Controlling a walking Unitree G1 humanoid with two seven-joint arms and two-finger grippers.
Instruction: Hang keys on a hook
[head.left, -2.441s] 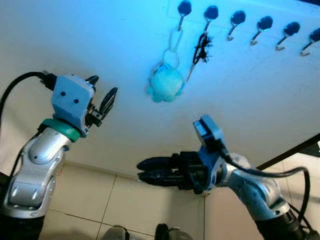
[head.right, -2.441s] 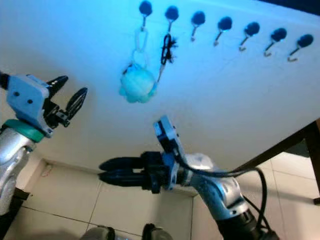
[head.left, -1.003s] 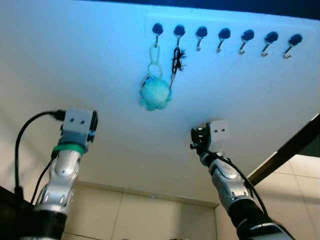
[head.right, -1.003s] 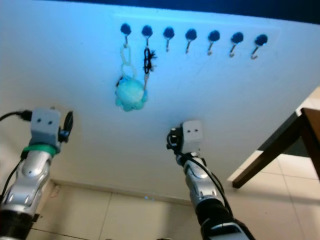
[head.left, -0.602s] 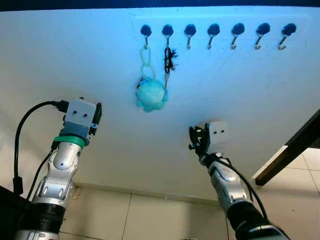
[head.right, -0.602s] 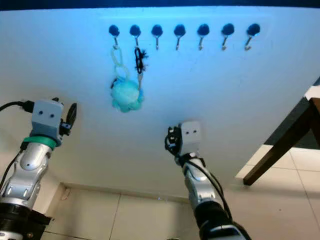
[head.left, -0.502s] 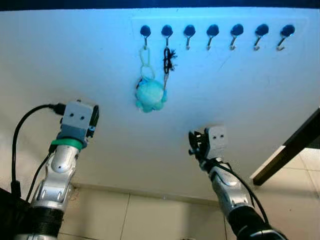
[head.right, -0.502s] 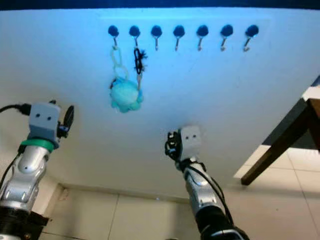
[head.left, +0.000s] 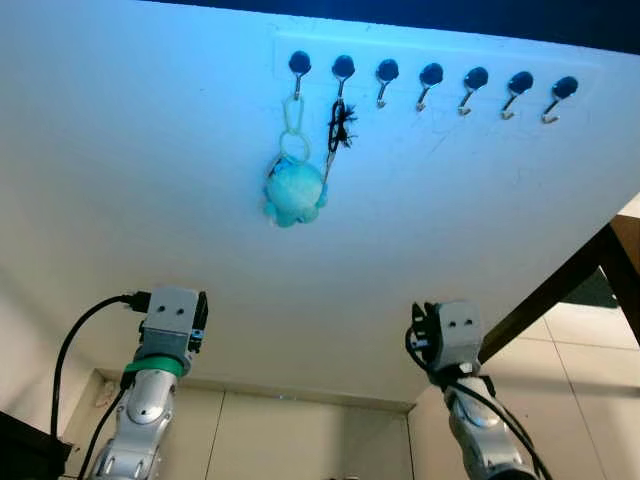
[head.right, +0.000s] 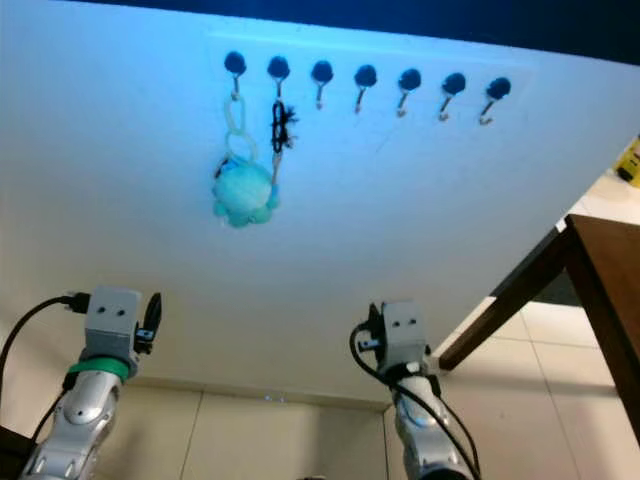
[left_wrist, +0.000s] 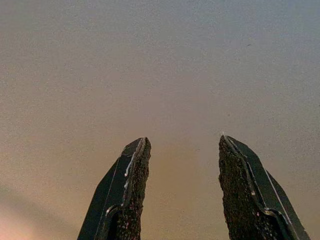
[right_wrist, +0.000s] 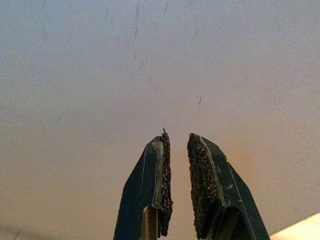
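Keys (head.left: 292, 190) hang from the leftmost hook (head.left: 298, 66) of a row of seven dark-knobbed hooks on the white wall (head.left: 150, 180), so the hanging step reads as done; judgement: task at or near its end, both arms empty and well below the rack. Left gripper (left_wrist: 182, 152): fingers apart, nothing between them, pointed at bare wall. Right gripper (right_wrist: 176, 142): fingers nearly together with a narrow gap, nothing held, also facing bare wall. In the head views both wrists sit low in the picture, far under the hooks, apart from each other. The bunch looks thus: a pale chain of looped links drops from the hook to a ring, and below it a fluffy turquoise plush charm rests against the wall; the metal keys themselves are too small to make out. On the second hook (head.left: 343, 68) hangs a separate black strap or cord (head.left: 338, 125), just beside the pale chain. Remaining five hooks bare. Wooden table (head.right: 600, 290) edge at right. Next move, if any: only drawing the arms clear without brushing the plush, since a knock could lift the top link off the hook.
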